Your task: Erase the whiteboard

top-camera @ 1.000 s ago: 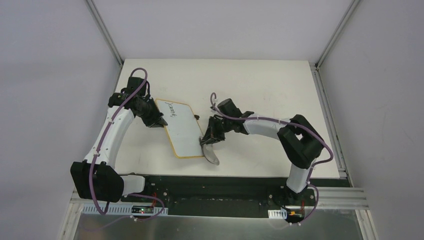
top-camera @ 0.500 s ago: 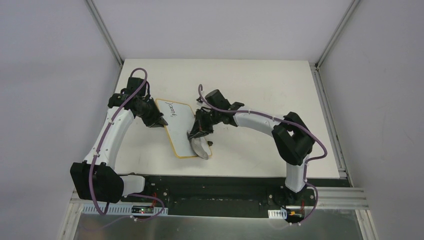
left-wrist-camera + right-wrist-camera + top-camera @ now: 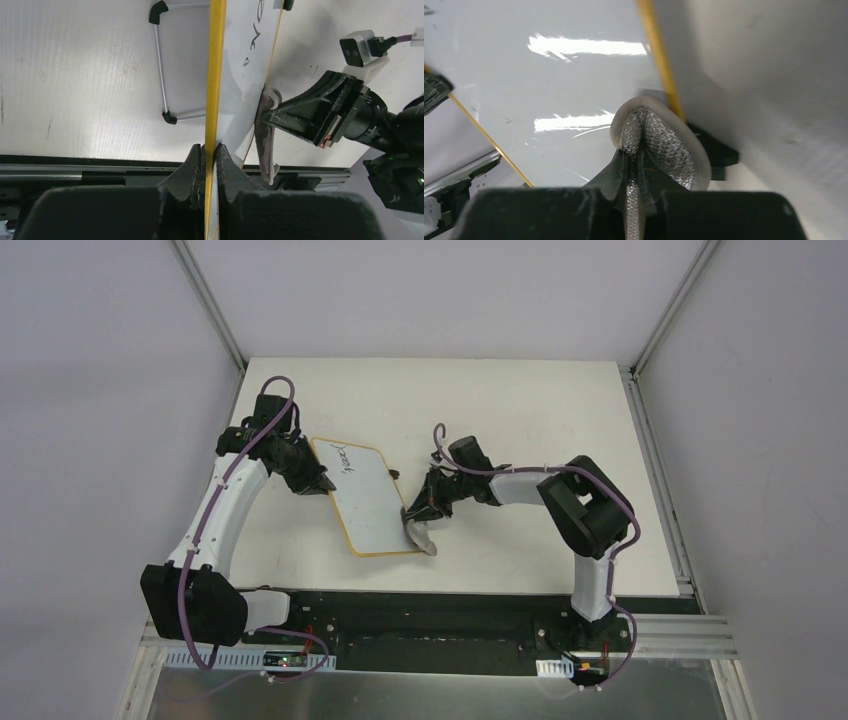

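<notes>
Whiteboard (image 3: 368, 505) left of centre on the tabletop (image 3: 540, 400), between the two arms. Long axis on a diagonal: far end toward the back and slightly left, near end toward the arm bases and slightly right. Short edges at the far and near ends, long edges facing the left and the right arm. Hard to tell from above whether flat on the tabletop or raised along the gripped edge.

Rectangular, white and glossy, with bright glare streaks across the face in the right wrist view. Framed by a thin tan-yellow rim (image 3: 215, 75). Carries black handwriting (image 3: 345, 454) at the far end only, with plain white over the rest. Shows a thin wire leg (image 3: 159, 60) with black tips beside the rim in the left wrist view.

Left end effector (image 3: 318, 480) clenched on the left long edge near the far corner. Fingers (image 3: 192, 165) pinching the rim from both faces, board seen edge-on between them.

Right end effector (image 3: 420, 512) at the right long edge, toward the near end, clamped tight on a grey mesh pad (image 3: 424, 538) with a pale border. Pad touching the right rim and hanging partly past it over the tabletop, just beside the board's near right corner. In the right wrist view, pad folded between the fingers and pressed against the tan rim.
</notes>
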Motion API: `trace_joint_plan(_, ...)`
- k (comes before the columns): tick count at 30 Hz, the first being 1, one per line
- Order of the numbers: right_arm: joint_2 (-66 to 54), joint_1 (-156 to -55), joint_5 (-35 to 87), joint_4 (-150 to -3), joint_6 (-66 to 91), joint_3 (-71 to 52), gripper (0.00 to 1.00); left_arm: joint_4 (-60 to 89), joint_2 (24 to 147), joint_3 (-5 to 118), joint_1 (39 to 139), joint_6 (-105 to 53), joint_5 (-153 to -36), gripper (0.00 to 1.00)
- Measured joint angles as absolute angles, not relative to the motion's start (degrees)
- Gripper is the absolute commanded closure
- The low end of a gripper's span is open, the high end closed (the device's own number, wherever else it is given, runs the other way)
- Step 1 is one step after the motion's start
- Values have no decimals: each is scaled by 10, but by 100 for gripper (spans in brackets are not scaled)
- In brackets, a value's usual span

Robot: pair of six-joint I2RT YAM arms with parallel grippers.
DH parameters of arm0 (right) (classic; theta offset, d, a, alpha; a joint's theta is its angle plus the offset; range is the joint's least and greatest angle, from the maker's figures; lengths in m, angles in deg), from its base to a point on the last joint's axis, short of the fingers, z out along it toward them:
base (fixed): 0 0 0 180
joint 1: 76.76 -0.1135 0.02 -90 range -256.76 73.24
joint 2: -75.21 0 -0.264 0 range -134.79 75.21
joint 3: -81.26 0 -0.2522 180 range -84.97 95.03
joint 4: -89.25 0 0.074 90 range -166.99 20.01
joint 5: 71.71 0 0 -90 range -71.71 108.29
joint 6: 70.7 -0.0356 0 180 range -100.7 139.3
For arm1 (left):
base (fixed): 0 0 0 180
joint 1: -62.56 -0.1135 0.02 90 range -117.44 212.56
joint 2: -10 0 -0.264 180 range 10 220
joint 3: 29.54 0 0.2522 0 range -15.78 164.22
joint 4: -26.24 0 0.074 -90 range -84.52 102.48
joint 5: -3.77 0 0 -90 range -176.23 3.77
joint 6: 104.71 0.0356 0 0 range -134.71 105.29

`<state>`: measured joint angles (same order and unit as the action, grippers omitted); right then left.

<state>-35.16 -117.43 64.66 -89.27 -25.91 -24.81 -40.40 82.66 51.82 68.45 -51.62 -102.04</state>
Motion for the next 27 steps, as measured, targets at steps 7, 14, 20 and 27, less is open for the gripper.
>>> trace_joint_plan(7, -373, -1157, 662, -908, -266, -260, 100, -401, 826, 516, 684, -517, -1021, 100)
trace_joint_plan(14, -373, -1208, 631, -816, -255, -147, 100, -401, 826, 516, 684, -516, -1020, 100)
trace_joint_plan(20, -363, -1260, 632, -851, -273, -94, 100, -401, 826, 516, 684, -517, -1020, 100)
trace_joint_plan(27, -379, -1199, 653, -903, -300, -166, 100, -401, 826, 516, 684, -517, -1020, 100)
